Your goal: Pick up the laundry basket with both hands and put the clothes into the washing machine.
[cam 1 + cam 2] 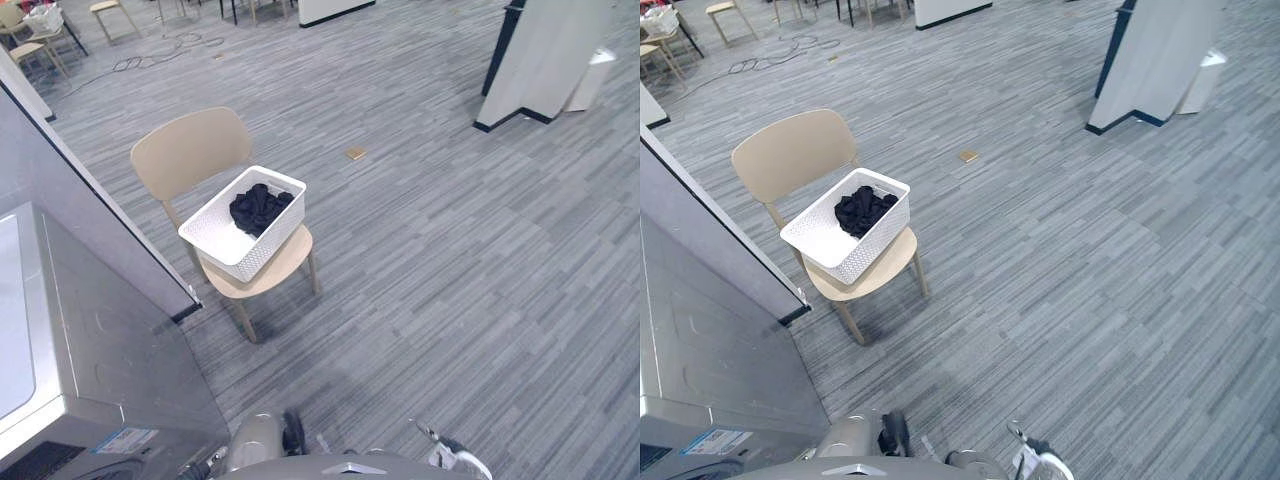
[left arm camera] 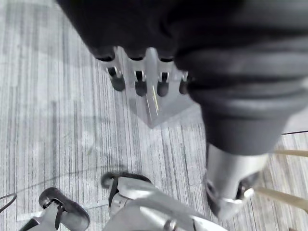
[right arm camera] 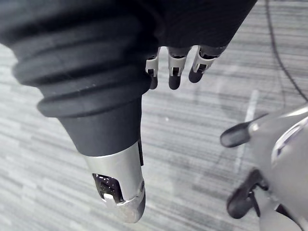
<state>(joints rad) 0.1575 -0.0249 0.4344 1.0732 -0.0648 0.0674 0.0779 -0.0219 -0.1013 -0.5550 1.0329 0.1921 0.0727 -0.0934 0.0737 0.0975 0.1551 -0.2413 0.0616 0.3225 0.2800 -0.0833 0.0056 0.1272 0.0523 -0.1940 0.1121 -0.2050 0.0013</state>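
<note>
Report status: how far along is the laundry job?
Done: nothing yet. The basket sits on the chair with the dark clothes inside. In hand: nothing; the left hand and right hand hang relaxed and empty. Left: approach, lift the basket with both hands, load the washing machine.

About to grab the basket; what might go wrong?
The laundry basket sits skewed across the chair seat, so an uneven two-hand lift may tip it. The dark clothes bunch at its far end, shifting weight. The chair stands close beside the grey partition, likely crowding the left hand.
</note>
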